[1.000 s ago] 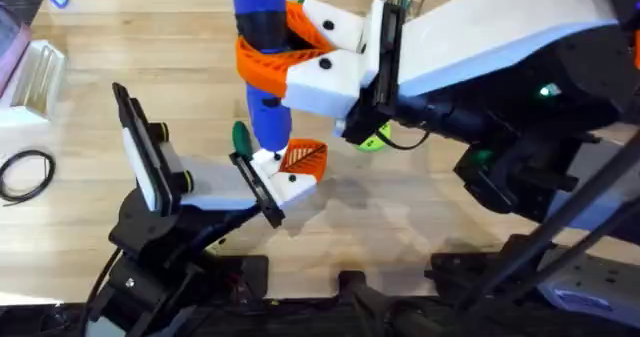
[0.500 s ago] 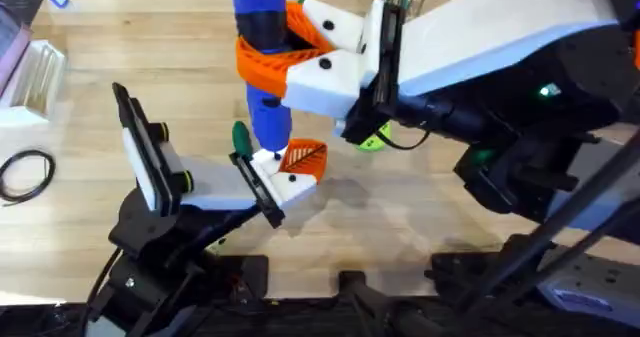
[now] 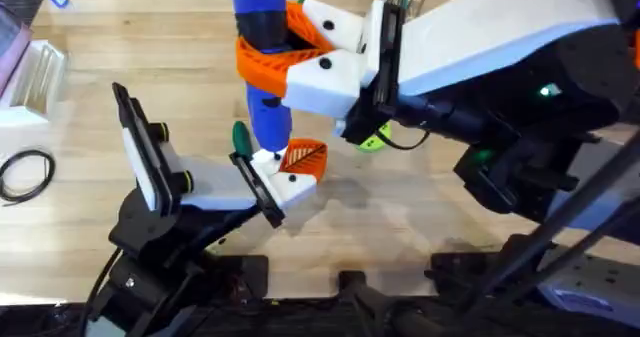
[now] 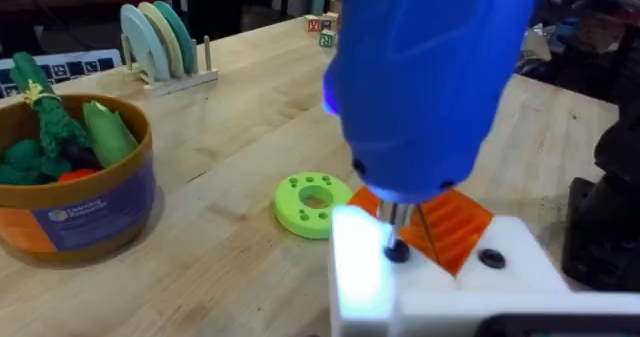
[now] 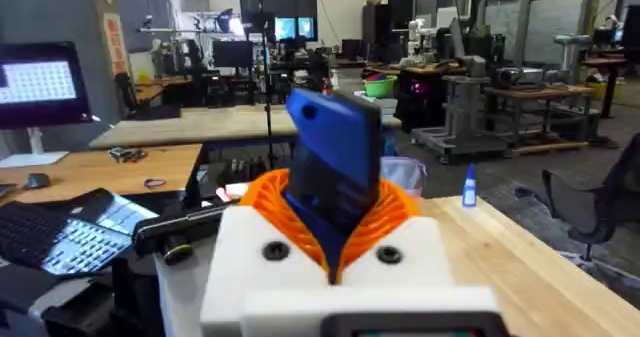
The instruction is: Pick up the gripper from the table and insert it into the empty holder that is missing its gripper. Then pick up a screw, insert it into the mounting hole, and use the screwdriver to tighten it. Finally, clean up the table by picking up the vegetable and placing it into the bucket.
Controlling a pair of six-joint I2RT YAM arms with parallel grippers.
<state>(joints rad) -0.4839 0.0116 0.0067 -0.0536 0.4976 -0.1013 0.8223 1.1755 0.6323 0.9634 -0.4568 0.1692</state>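
From overhead, your right gripper (image 3: 285, 52) was clamped on the screwdriver (image 3: 262, 57), held upright with its tip down on the holder (image 3: 285, 182), where the orange gripper (image 3: 305, 157) already sat; you needed to keep the shaft plumb. Your left gripper was closed. In the left wrist view, the tip met the mounting hole (image 4: 397, 250); press lightly and turn without slipping off; the bucket (image 4: 70, 192) stood well apart, to the left of the green disc (image 4: 313, 203). In the right wrist view, the orange pads (image 5: 395, 202) squeezed the blue handle squarely.
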